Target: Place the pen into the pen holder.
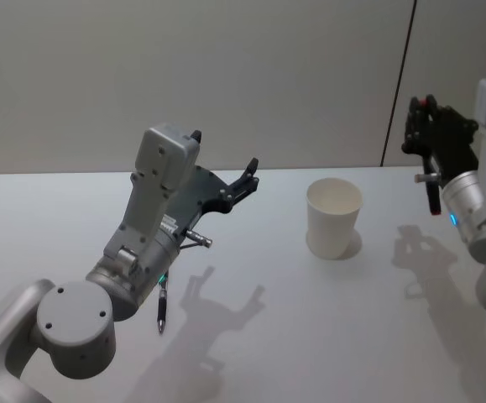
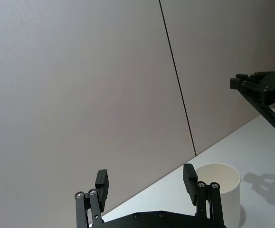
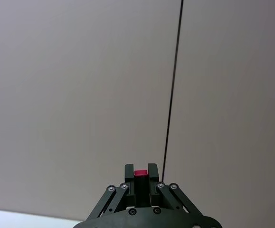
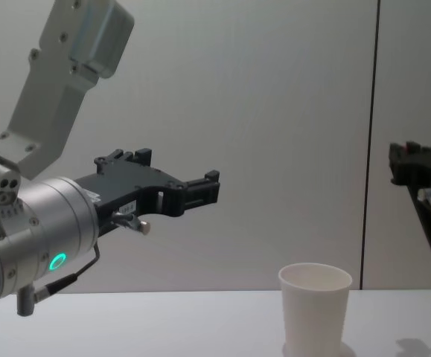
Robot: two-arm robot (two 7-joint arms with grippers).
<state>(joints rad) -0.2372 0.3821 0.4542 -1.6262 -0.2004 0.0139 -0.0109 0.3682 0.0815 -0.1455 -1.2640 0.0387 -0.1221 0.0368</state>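
Upper right, the right gripper (image 1: 428, 113) clamps the black pen (image 1: 432, 197), letting it hang downward, ready to drop into the white paper cup (image 1: 334, 220) centre-right. The left gripper (image 2: 146, 185) hovers mid-frame, fingers spread, empty.

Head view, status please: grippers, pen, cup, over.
Left gripper open, raised left of cup. Right gripper shut on pen, high, right of cup. Cup upright, nothing over its mouth.

We see a plain white table (image 1: 49, 218) whose far edge meets a pale grey wall (image 1: 226, 75). A thin dark seam (image 1: 399, 84) runs down that wall, towards the table's right side.
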